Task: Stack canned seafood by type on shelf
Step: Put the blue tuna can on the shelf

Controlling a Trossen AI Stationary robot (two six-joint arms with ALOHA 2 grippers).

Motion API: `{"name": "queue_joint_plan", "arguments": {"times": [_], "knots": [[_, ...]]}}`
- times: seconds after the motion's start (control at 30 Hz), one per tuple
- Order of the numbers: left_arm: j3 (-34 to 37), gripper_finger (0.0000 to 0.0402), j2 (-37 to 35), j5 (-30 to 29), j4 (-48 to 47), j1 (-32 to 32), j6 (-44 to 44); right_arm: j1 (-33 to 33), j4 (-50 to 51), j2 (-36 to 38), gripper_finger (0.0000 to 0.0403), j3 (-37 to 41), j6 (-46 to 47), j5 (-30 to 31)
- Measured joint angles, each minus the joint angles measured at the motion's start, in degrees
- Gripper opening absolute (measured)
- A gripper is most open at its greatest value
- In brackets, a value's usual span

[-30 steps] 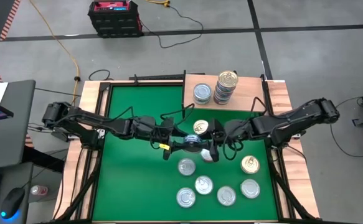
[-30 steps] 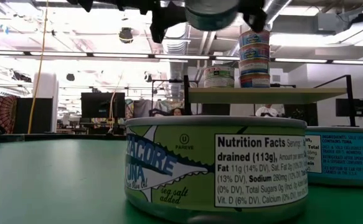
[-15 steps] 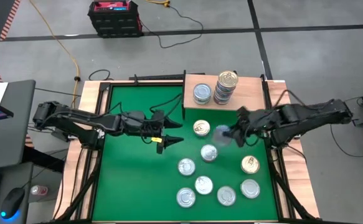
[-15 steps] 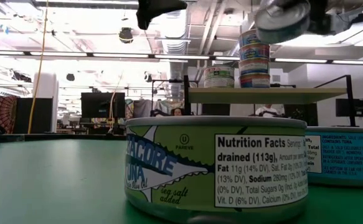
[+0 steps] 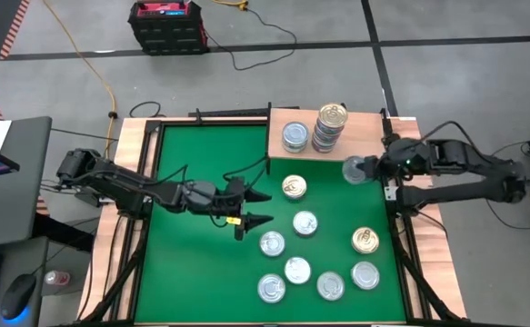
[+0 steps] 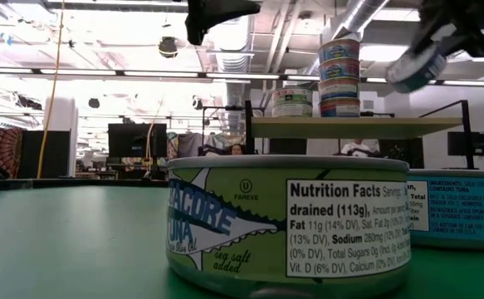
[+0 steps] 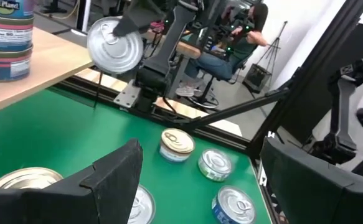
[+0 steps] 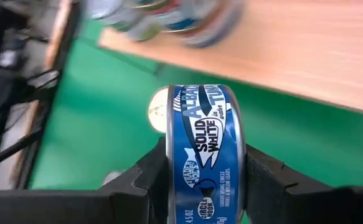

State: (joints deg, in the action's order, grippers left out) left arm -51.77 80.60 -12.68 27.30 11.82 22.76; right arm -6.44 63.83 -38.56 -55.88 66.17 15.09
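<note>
Right gripper (image 8: 197,186) clamped a blue tuna can (image 8: 200,146) by its rigid rim, lower centre of frame; smooth metal, likely slippery.

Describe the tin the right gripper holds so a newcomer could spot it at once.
Find the light-wood shelf at the green table's far edge. At its front right corner, the right gripper holds a flat round blue-labelled tin. It alone is off the table, tipped on edge; the others lie flat.

The green table (image 5: 192,263) bears eight loose tins (image 5: 305,223) and the shelf (image 5: 366,136) (stacked cans (image 5: 331,126) on it).
</note>
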Motion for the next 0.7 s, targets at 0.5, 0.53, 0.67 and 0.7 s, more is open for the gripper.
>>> {"name": "queue_joint_plan", "arguments": {"times": [0.5, 0.53, 0.67, 0.7], "knots": [[-0.07, 0.0316, -0.03, 0.38, 3.95, 1.21, 0.52, -25.14, -1.57, -0.83, 0.0183, 0.0, -12.29, -1.65], [-0.43, 0.0316, -0.04, 0.2, 3.46, 1.45, 0.5, -27.12, -2.23, -1.36, 0.0181, 0.0, -13.55, -2.65], [-3.51, 0.0316, -0.04, -0.96, -2.49, 2.17, -0.6, -33.54, -4.59, -4.18, 0.0174, 0.0, -17.74, -6.37], [-4.49, 0.0316, -0.04, -1.14, -4.43, 2.22, -1.12, -34.88, -4.65, -4.94, 0.0174, 0.0, -18.13, -6.55]]}}
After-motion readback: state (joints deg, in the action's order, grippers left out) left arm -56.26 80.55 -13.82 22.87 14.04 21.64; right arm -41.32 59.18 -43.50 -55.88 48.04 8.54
